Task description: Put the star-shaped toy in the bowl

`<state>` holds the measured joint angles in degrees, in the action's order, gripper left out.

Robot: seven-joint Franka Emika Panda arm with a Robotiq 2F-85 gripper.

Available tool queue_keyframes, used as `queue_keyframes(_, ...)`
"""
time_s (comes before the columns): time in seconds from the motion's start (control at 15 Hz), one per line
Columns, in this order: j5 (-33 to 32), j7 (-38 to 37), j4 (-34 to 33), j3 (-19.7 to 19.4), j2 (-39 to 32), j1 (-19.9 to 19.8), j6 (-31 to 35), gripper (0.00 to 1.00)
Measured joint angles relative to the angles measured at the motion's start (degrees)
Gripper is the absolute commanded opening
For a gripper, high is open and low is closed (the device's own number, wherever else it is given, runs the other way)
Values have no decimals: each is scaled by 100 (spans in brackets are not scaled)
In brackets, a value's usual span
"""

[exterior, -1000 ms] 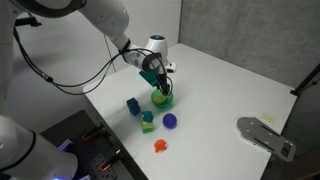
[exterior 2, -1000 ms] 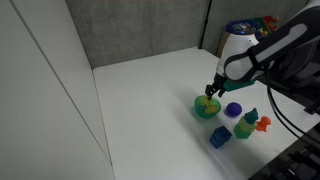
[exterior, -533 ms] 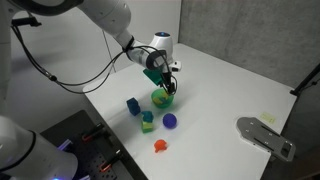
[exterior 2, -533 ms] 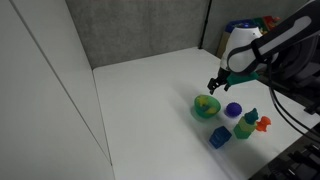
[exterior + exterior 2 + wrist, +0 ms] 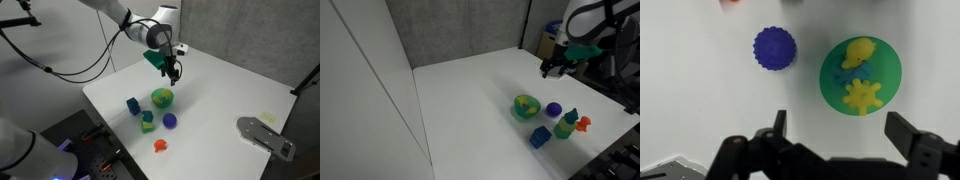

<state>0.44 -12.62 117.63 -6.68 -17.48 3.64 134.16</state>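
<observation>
Pincer: the pincer (image 5: 837, 135) is spread wide and pinches nothing. In the wrist view its fingers (image 5: 780, 122) stand well apart, and only the white counter (image 5: 700, 100) shows between them. In an exterior view the pincer (image 5: 173, 68) hangs high above the bowl and touches no toy.

Star-shaped toy: the yellow star-shaped toy (image 5: 862, 96) lies inside the bowl, on its floor, at the side that is nearer to the pincer in the wrist view. Nothing holds it.

Bowl: the bright green bowl (image 5: 887, 70) stands upright on the counter. It also holds a second yellow piece (image 5: 858, 52), whose shape I cannot name. A small bit of blue between the two is too small to tell.

Purple spiky ball: the purple spiky ball (image 5: 774, 47) rests on the counter just beside the bowl and does not touch it.

Farther toys: in an exterior view the blue block (image 5: 133, 105), the green block (image 5: 148, 120) and the orange-red toy (image 5: 160, 146) lie on the counter outside the bowl, the orange-red toy the farthest from it.

Step in hand: to my judgement the placing is done. The toy is released in the bowl, and the arm is at the step of standing clear.

Next move: it seems to call for no new grasp. The pincer only needs to be kept away from the bowl rim and the purple spiky ball, so that nothing tips, and then go to a rest pose. It is also worth a check that the star-shaped toy sits fully within the rim.
</observation>
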Motion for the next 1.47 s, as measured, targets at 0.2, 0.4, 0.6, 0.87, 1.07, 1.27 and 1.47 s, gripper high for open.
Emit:
queue_keyframes(0.2,0,366,197,3,684,-236,-616,100)
queue_keyframes(0.4,-73,765,538,-5,1408,-515,-1137,100)
queue_keyframes(0.6,-270,857,874,-20,2086,-731,-1645,100)
queue_keyframes(0.87,-461,772,1086,-5,2930,-810,-2207,100)
queue_keyframes(1.07,-462,696,1047,53,3547,-811,-2707,100)
queue_keyframes(1.27,-462,680,900,99,3982,-811,-3206,100)
queue_keyframes(1.47,-462,692,833,108,4113,-811,-3405,100)
